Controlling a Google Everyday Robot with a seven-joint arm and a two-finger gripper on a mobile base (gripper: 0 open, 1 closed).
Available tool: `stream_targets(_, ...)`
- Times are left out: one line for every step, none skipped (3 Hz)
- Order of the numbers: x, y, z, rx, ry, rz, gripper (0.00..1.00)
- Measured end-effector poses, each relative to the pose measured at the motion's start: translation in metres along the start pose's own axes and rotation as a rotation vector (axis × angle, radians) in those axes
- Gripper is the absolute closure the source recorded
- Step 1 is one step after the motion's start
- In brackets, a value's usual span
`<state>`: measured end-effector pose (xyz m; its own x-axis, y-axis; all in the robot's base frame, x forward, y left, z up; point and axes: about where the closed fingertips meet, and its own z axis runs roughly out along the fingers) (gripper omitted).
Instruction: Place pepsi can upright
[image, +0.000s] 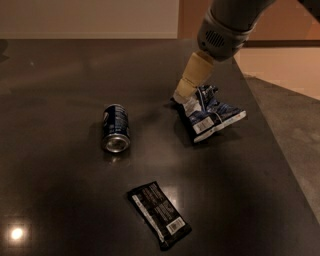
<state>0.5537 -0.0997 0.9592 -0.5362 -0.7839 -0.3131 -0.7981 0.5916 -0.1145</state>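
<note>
Pepsi can (116, 128): lies sideways at tabletop (55, 200) centre, not upright, ungrasped. Tool (183, 95): hangs toward right edge at snack bag (220, 114), apart from can; open or closed, cannot tell.

Indoor counter, probably a break room or kitchen; the exact kind of place cannot be told.

A dark, polished counter (60, 75) is seen, and a light is mirrored in it as a bright spot (16, 233) near the front left corner. A pale wall (90, 17) is shown behind it, with a wood-toned panel (290, 25) beside that. A tan floor (285, 70) is seen to the right, past the counter's edge. Snack goods are laid on the counter: a can (116, 128) on its side, a crumpled bag (212, 115) and a flat black wrapper (159, 214). The gripper (184, 95) is well above the bag's left end, over the far right part of the counter.
</note>
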Motion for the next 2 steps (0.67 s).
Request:
stream_targets(-0.020,0.008,0.013,0.031,0.025,0.103,0.00)
stream_targets(-0.034,0.020,0.024,0.071,0.047,0.195,0.00)
